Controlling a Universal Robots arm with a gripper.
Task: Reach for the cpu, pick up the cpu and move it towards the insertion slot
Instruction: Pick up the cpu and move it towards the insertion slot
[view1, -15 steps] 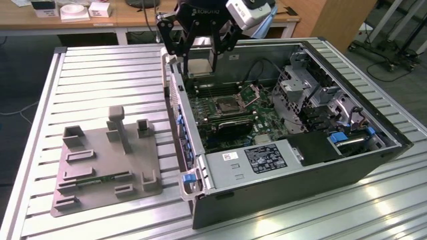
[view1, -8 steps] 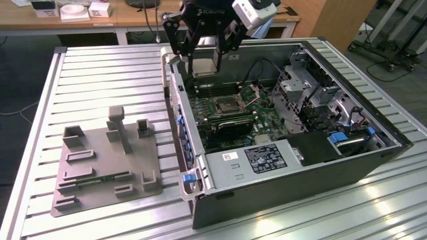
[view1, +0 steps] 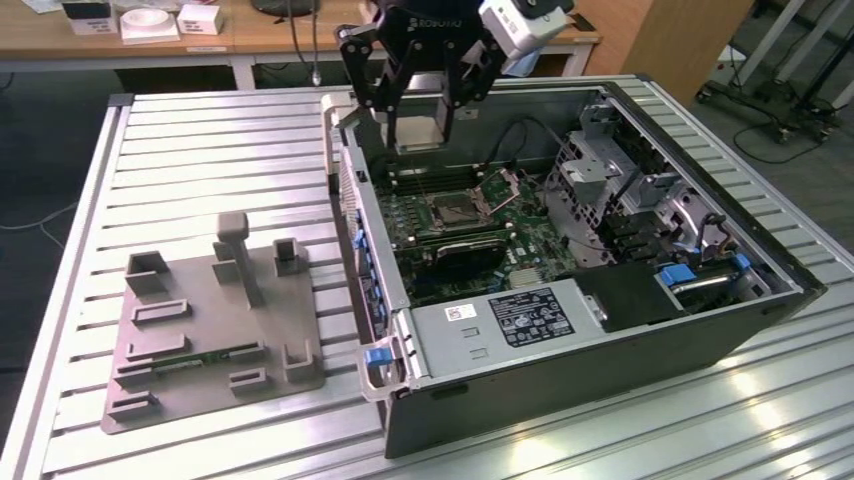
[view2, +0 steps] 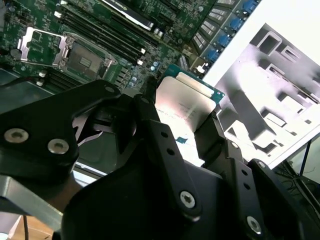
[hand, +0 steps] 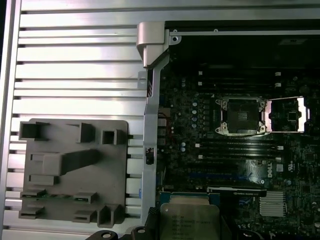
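The cpu (view1: 418, 132), a small flat square chip with a pale silvery face, is held in the air between the black fingers of my gripper (view1: 418, 122), above the far left corner of the open computer case in the exterior view. In both wrist views the cpu (view2: 187, 102) (hand: 190, 220) sits clamped between the fingers (view2: 150, 115). The insertion slot (view1: 454, 210) (hand: 240, 116) (view2: 82, 57) lies on the green motherboard below, dark in the centre, with its hinged metal plate (hand: 285, 115) folded open beside it. The cpu is well apart from the slot.
The open computer case (view1: 747, 320) stands on a ribbed metal table (view1: 200, 160). A grey plastic tray (view1: 200, 320) (hand: 115, 130) with upright posts lies outside the case, on the exterior view's left, and holds a thin green memory stick (view1: 200, 358). A drive cage (view1: 601, 170) and cables crowd the case's right side.
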